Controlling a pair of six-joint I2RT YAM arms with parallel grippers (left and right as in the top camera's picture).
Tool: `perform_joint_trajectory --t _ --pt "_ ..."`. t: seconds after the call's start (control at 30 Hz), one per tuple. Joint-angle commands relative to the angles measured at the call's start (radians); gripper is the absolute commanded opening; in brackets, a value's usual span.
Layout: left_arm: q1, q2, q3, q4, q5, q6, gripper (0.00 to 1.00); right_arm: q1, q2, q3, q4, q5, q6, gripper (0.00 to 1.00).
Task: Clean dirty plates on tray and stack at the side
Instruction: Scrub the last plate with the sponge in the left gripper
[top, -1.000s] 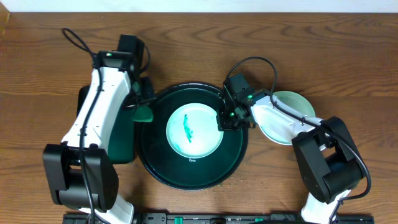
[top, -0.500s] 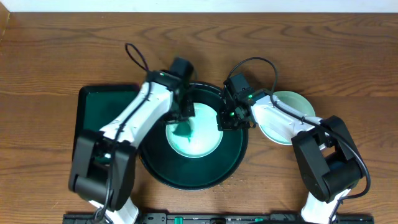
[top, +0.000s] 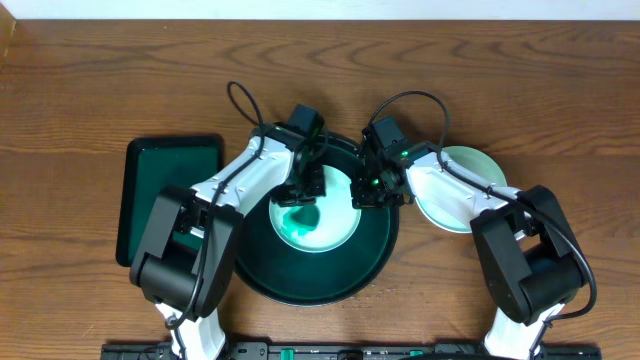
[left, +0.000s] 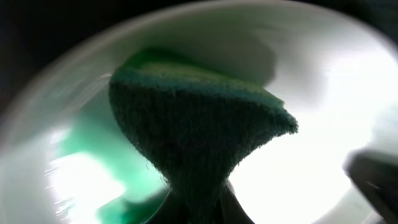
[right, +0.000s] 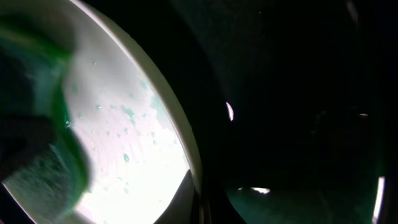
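Brown wood-grain desk (top: 80, 80). Mid-desk, toward the robot's edge, sits the large round dark green tray (top: 300, 285). A smaller rectangular dark green tray (top: 150, 180) lies toward the left edge. Flat and face-up in the round tray is a small round whitish plate (top: 335, 235), smeared green on its left half. A pale mint plate (top: 480, 165) lies toward the right edge. The left arm slants in, left gripper (top: 304, 198) clamped on a dark green sponge (left: 199, 137) that presses on the plate. The right gripper (top: 372, 195) is at the plate's right rim; I can't tell its grip.
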Motion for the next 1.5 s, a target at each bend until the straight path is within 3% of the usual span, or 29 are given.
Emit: perform_joint_trajectory --t 0.0,0.17,0.33,0.43,0.6,0.83,0.97,1.17,1.33,1.47 --pt "-0.034 0.040 -0.008 0.041 0.191 0.120 0.07 0.007 0.020 0.014 0.003 -0.017 0.012 0.01" --pt "0.005 0.040 0.013 0.022 0.053 0.101 0.07 0.007 0.020 0.014 0.003 -0.017 0.011 0.01" --pt "0.063 0.040 0.065 -0.142 -0.338 -0.060 0.07 0.007 0.020 0.014 0.003 -0.017 0.014 0.01" --pt "0.080 0.040 0.064 -0.219 -0.461 -0.142 0.08 0.007 0.020 0.014 0.002 -0.016 0.019 0.01" --pt "0.060 0.040 0.048 -0.238 -0.388 -0.151 0.07 0.007 0.020 0.014 0.002 -0.017 0.019 0.01" --pt "-0.048 0.040 0.025 -0.133 0.039 0.080 0.07 0.007 0.020 0.014 0.002 -0.016 0.018 0.01" --pt "-0.081 0.040 0.025 -0.054 0.150 0.108 0.07 0.007 0.020 0.014 0.002 -0.017 0.018 0.01" --pt "-0.036 0.040 0.027 0.041 0.124 0.097 0.07 0.007 0.020 0.014 0.002 -0.017 0.018 0.01" --pt "0.112 0.040 0.044 0.016 -0.103 0.010 0.07 0.007 0.020 0.014 0.002 -0.016 0.018 0.01" --pt "0.189 0.040 0.044 -0.089 -0.192 -0.017 0.07 0.005 0.020 0.014 0.002 -0.017 0.018 0.01"
